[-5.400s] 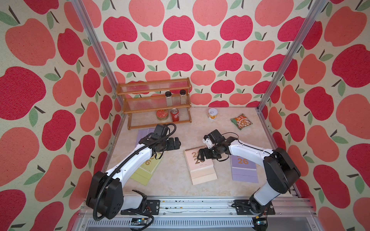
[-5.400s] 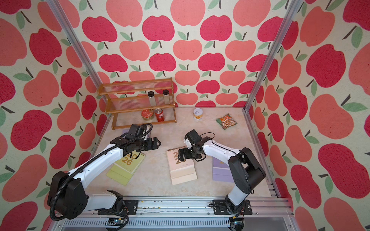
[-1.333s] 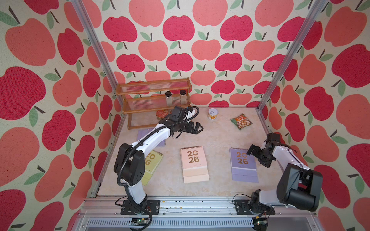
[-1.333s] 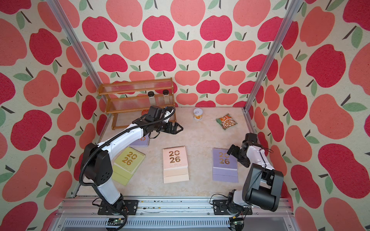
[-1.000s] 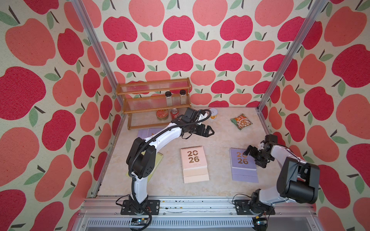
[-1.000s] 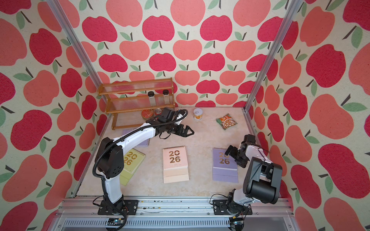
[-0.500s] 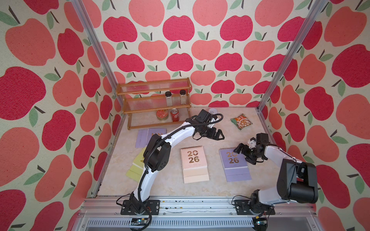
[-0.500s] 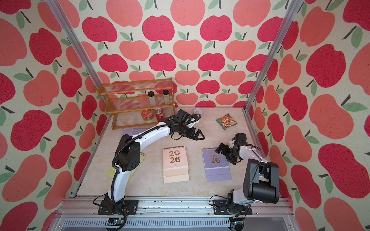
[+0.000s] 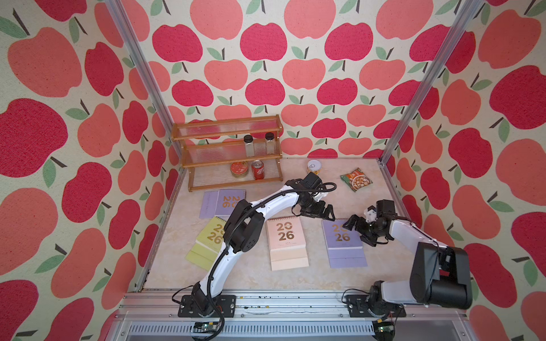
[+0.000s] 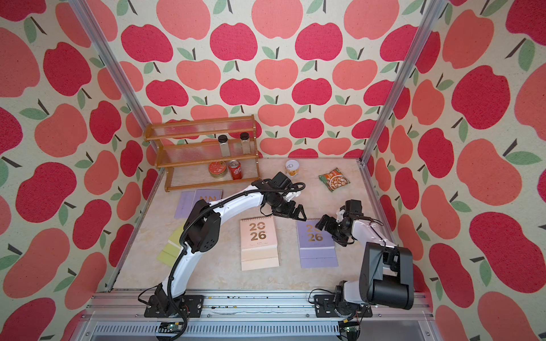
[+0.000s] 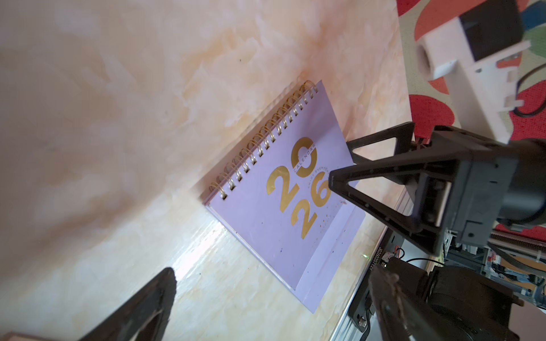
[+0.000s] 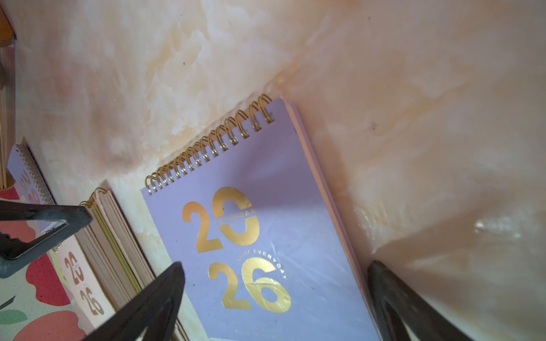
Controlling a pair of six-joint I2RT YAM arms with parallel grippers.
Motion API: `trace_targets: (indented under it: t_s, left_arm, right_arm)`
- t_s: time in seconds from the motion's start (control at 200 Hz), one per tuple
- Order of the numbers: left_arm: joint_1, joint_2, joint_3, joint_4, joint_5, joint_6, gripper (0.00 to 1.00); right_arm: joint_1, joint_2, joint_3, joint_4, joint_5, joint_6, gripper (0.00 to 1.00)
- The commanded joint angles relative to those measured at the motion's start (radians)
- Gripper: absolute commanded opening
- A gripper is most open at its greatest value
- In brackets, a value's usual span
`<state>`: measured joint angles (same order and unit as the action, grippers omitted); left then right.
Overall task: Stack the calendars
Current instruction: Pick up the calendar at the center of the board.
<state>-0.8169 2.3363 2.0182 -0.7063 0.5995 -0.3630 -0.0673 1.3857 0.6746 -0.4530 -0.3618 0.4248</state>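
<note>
**Surroundings.** A wooden rack (image 9: 227, 153) stands at the far left of the bench (image 9: 325, 280). It carries two jars (image 9: 249, 146), a red tin (image 9: 238, 170) and a red can (image 9: 258, 170). A white can (image 9: 313, 167) and a snack packet (image 9: 356, 179) lie far right, well apart from the calendars. The left arm (image 9: 274, 203) reaches across from the near left. It hides part of the yellow-green calendars (image 9: 205, 242) and of the far lilac calendar (image 9: 212, 203).

**Fingers.** The left fingers (image 11: 164, 283) are spread wide and hold nothing. They hang over bare bench just beyond the far edges of the pink calendars (image 9: 286, 236) and the right lilac calendar (image 9: 342, 245). The right fingers (image 12: 171, 283) are spread wide and empty at that calendar's right edge. Contact cannot be confirmed.

**Changes.** Over the last second or so, the right lilac calendar has shifted left, closer to the pink calendars. The left arm has swung from near the rack to the bench centre.

**Orientation.**
- **Pink calendars:** they lie flat at bench centre, stacked with stepped near edges.
- **Right lilac calendar:** it lies flat just beside them.
- **Both of the above:** the spiral binding is at the far edge, the long axis runs far to near, and the numerals read from the near side.
- **Yellow-green calendars:** they lie near left, skewed, with the long axis running far right to near left.
- **Far lilac calendar:** it lies before the rack, longer side left to right.
</note>
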Motion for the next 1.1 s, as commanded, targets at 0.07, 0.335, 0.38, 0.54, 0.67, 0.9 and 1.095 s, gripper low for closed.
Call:
trace_targets:
  t_s: [0.07,0.335,0.38,0.54,0.67,0.9,1.095]
  left_arm:
    - [-0.021,0.064,0.089,-0.108,-0.012,-0.025,0.99]
    - [-0.044,0.087,0.101,-0.132,0.024,-0.022,0.99]
    - [-0.047,0.09,0.103,-0.141,0.025,-0.019,1.0]
    - [-0.051,0.1,0.102,-0.15,0.039,-0.014,0.99]
    - [-0.054,0.128,0.137,-0.167,0.064,-0.009,0.99]
    - [-0.057,0.192,0.232,-0.235,0.082,0.005,0.99]
    - [-0.059,0.218,0.272,-0.254,0.092,0.007,0.99]
  right_arm:
    - [0.007,-0.04,-0.023,-0.042,-0.022,0.002,0.99]
    - [0.008,-0.07,-0.042,-0.043,-0.033,0.006,0.99]
    - [0.009,-0.071,-0.047,-0.041,-0.036,0.006,0.99]
    - [0.014,-0.073,-0.062,-0.027,-0.043,0.014,0.98]
    - [0.018,-0.073,-0.073,-0.015,-0.053,0.02,0.98]
    - [0.02,-0.065,-0.073,-0.003,-0.056,0.023,0.98]
    - [0.02,-0.028,-0.078,0.021,-0.067,0.022,0.98]
